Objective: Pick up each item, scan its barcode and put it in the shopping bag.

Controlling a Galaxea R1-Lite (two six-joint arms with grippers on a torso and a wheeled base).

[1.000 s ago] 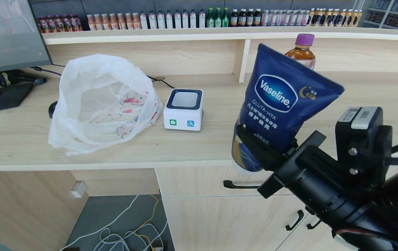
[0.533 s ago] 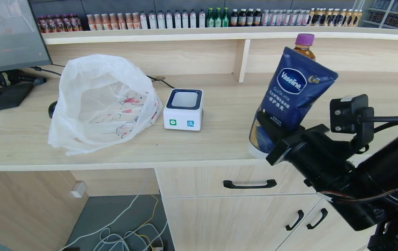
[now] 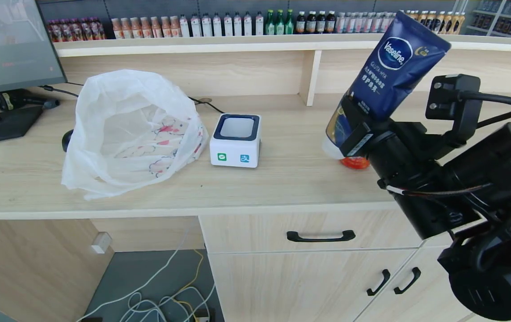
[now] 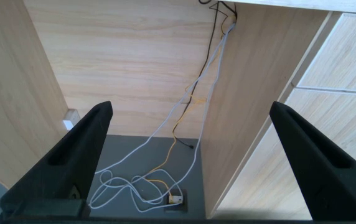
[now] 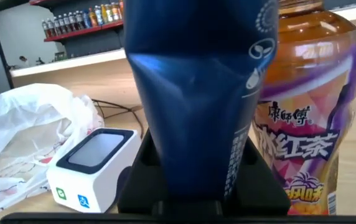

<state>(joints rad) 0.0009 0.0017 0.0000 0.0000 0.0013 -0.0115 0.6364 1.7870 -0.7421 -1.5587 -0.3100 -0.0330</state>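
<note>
Right gripper (image 3: 352, 127): fingers closed on the lower part of the blue tube (image 3: 387, 62), which is held off the counter (image 3: 282, 179) (cap end down, tilted), well to the right of the scanner (image 3: 236, 139). A tea bottle (image 5: 312, 118) stands just behind the tube. The shopping bag (image 3: 125, 129) lies open on the counter, just beside the scanner on its left. Left gripper (image 4: 190, 109): below counter level, fingers spread wide and holding nothing, with cables (image 4: 165, 155) on the floor beneath.
</note>
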